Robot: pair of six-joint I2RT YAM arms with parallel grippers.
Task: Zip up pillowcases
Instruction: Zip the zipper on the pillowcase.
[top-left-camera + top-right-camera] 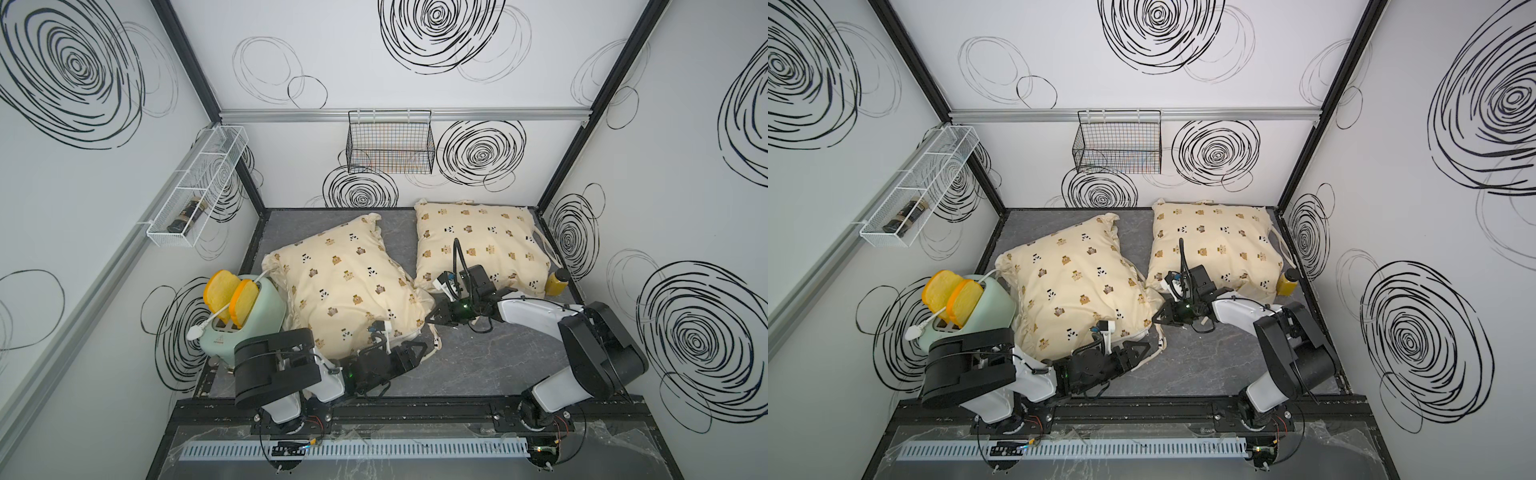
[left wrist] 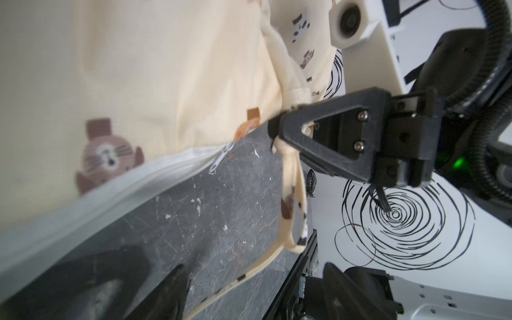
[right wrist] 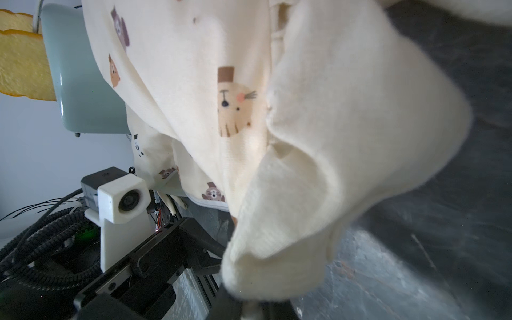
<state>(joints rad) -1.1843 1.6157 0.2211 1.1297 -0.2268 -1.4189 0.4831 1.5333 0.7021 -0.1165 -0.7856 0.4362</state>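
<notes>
Nearer pillowcase (image 1: 345, 286) lay on the grey counter (image 1: 478, 365), zipper edge (image 2: 133, 182) facing the robot, running left to right. Right claw (image 1: 432, 320) clamped its right corner (image 2: 293, 95); left claw (image 1: 426, 349), jaws apart, sat nearest that edge.

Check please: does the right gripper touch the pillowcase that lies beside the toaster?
Touching. The left wrist view shows the right gripper closed on a corner of the pillowcase, with a fabric strip hanging out from between its jaws.
</notes>
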